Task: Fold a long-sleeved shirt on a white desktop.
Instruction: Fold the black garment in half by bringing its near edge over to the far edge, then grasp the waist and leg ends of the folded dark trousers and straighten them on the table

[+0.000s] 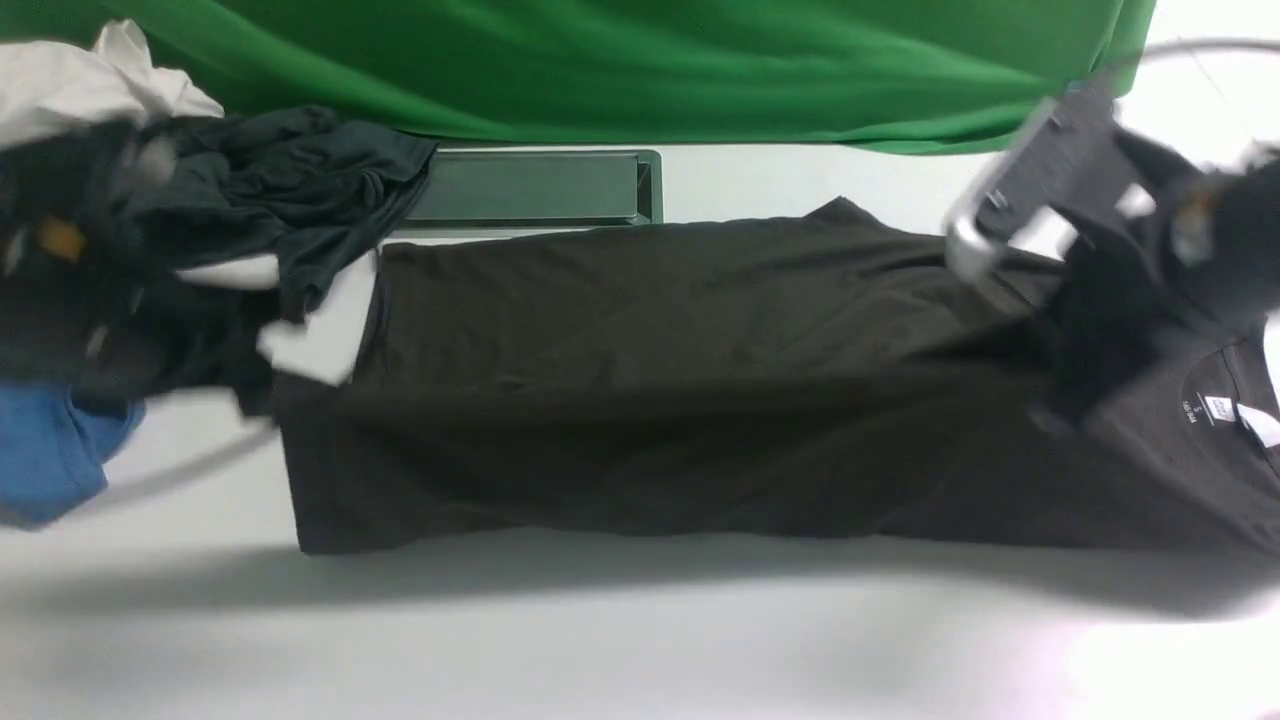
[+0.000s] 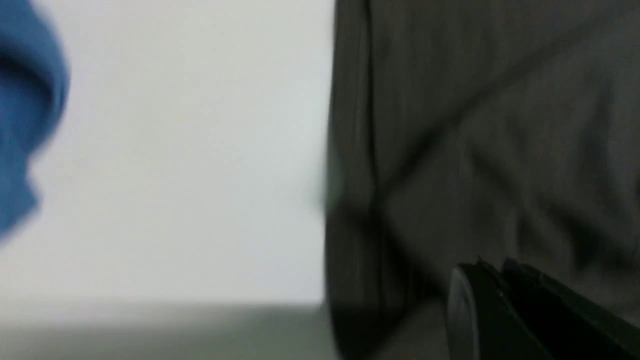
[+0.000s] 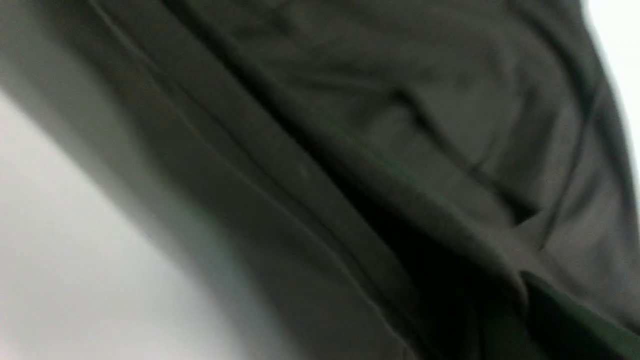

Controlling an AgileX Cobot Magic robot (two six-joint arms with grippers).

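Note:
The long-sleeved shirt (image 1: 680, 400), dark brown-grey, lies lengthwise across the white desktop (image 1: 600, 640), its white neck label (image 1: 1218, 408) at the far right. My left gripper (image 1: 262, 385) is blurred at the shirt's hem end on the left. In the left wrist view its fingertips (image 2: 492, 267) sit pressed together over the shirt (image 2: 475, 125) near the hem edge, with a bit of the cloth between them. My right gripper (image 1: 1075, 395) is by the collar end. In the right wrist view a ridge of shirt (image 3: 350, 125) runs into the gripper (image 3: 525, 285), which is shut on it.
A green cloth (image 1: 640, 60) hangs at the back, with the grey cable slot (image 1: 530, 188) below it. At the far left are a black-teal garment (image 1: 290, 180), a blue garment (image 1: 50, 450) and a white cloth (image 1: 80, 80). Both arms are motion-blurred.

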